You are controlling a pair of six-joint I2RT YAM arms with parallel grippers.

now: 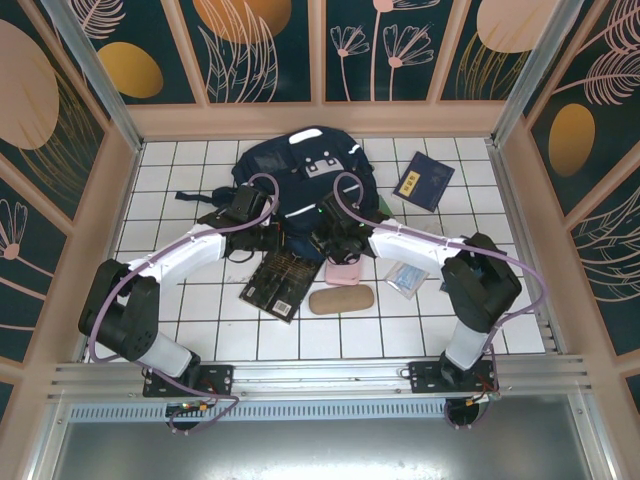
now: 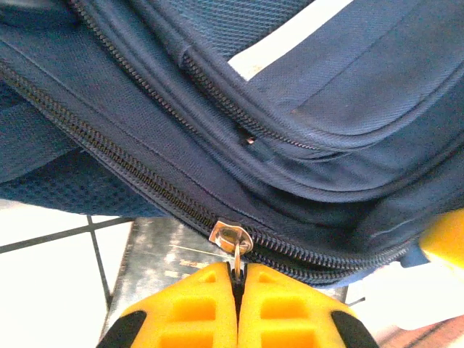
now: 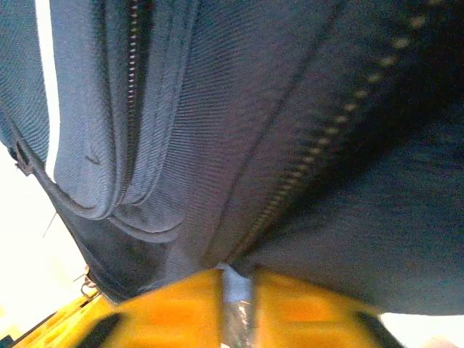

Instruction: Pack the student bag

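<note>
The student bag (image 1: 300,165), a large dark navy fabric backpack, lies far-middle on the white tiled table (image 1: 200,330); with the left tool (image 2: 239,290) clamped on its small metal zipper pull (image 2: 233,243) and the right tool (image 3: 235,308) closing on a pale tab (image 3: 233,284), pulling straight along the teeth with the fabric taut seems best.

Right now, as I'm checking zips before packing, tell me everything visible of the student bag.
The student bag is dark navy woven fabric with a white stripe and pale patches, lying on the tiled table at the far middle, crossed by several zips. The left gripper is shut on its metal zipper pull; the right gripper is closing on a pale tab against its fabric.
</note>
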